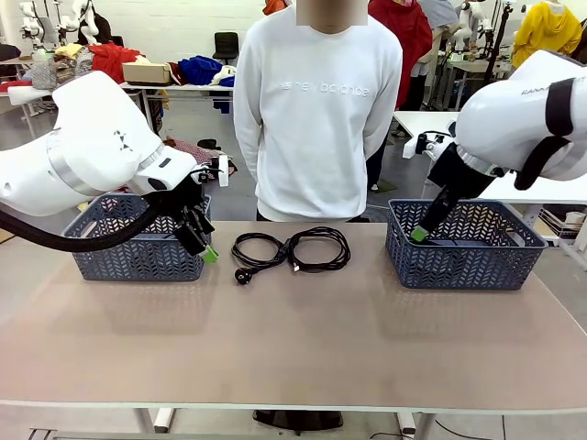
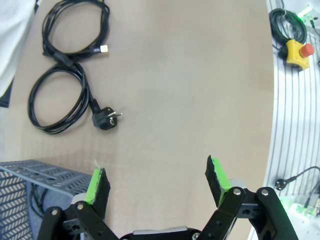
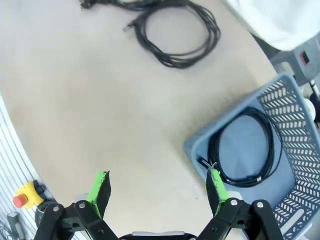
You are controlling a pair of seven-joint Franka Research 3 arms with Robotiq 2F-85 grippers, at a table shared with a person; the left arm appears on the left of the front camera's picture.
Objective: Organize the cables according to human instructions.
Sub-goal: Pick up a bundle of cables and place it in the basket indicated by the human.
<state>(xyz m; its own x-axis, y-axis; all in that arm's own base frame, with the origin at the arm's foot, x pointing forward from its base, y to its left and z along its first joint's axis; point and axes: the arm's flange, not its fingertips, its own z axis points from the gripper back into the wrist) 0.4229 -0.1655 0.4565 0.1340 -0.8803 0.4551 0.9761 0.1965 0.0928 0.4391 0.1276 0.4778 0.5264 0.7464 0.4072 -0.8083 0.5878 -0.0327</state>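
The table carries 2 blue baskets, 1 at each end. Between them 2 coiled cables lie side by side, just in front of the person. A 3rd coil already lies in the right basket. It seems best to wait for the person's cue, then come straight down over 1 strand of the chosen loop, clear of its neighbour. The left gripper and right gripper both stand wide open, empty, touching nothing
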